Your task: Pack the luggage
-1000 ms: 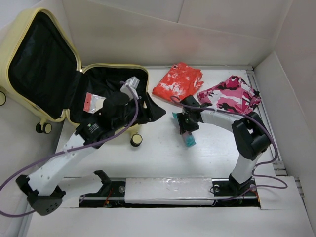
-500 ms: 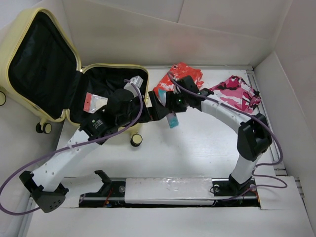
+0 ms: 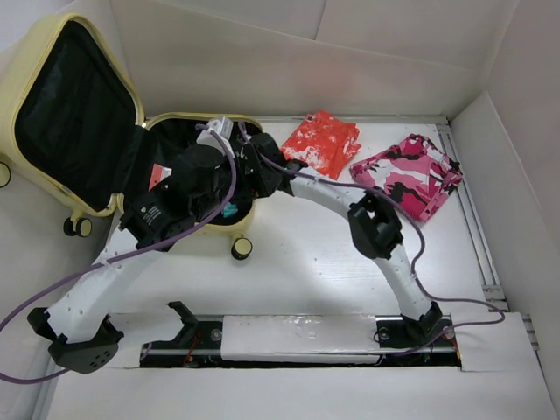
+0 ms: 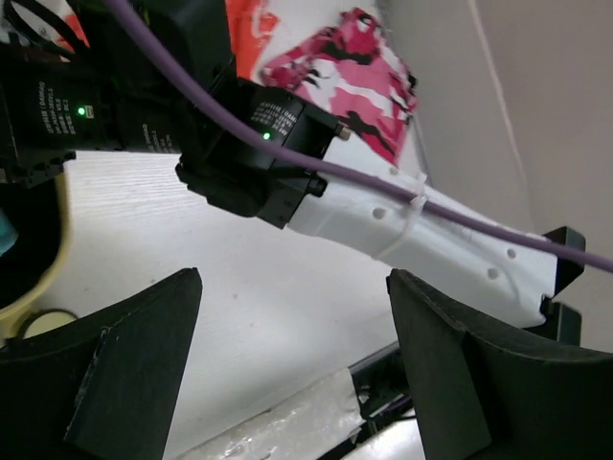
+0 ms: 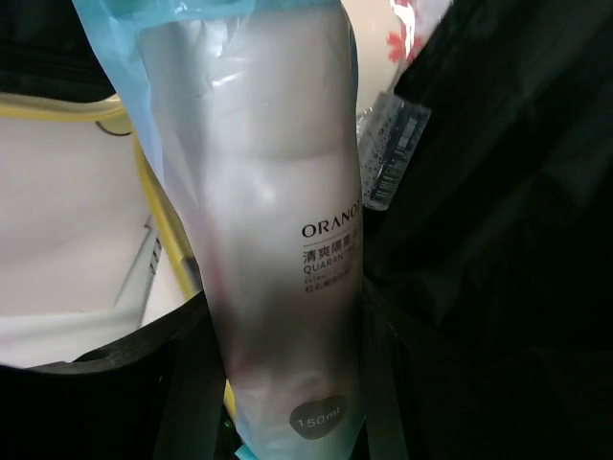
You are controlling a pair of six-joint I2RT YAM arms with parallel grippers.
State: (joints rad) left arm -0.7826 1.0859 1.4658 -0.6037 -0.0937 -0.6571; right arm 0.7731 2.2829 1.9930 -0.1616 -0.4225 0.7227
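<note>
The pale yellow luggage [image 3: 12, 105] lies open at the left, its lid up and its black lining showing. My right gripper [image 3: 252, 171] reaches over the lower half and is shut on a translucent white tube [image 5: 278, 192] with teal ends, marked 150ml. The tube's teal tip [image 3: 230, 210] hangs just inside the yellow rim [image 5: 144, 163], over the black lining. In the right wrist view the gripper [image 5: 285, 388] grips the tube near its lower end. My left gripper [image 4: 292, 278] is open and empty, above the luggage's near-right corner. A red-and-white packet [image 3: 160, 175] lies inside the luggage.
A folded orange-and-white cloth [image 3: 319, 144] and a pink camouflage cloth [image 3: 409, 171] lie on the table at the back right. A caster wheel [image 3: 241, 248] sticks out at the luggage's near edge. White walls enclose the table. The two arms cross close together over the luggage.
My right arm has carried the tube from the middle of the table leftward to over the open luggage. My left arm has shifted a little back over the luggage.
</note>
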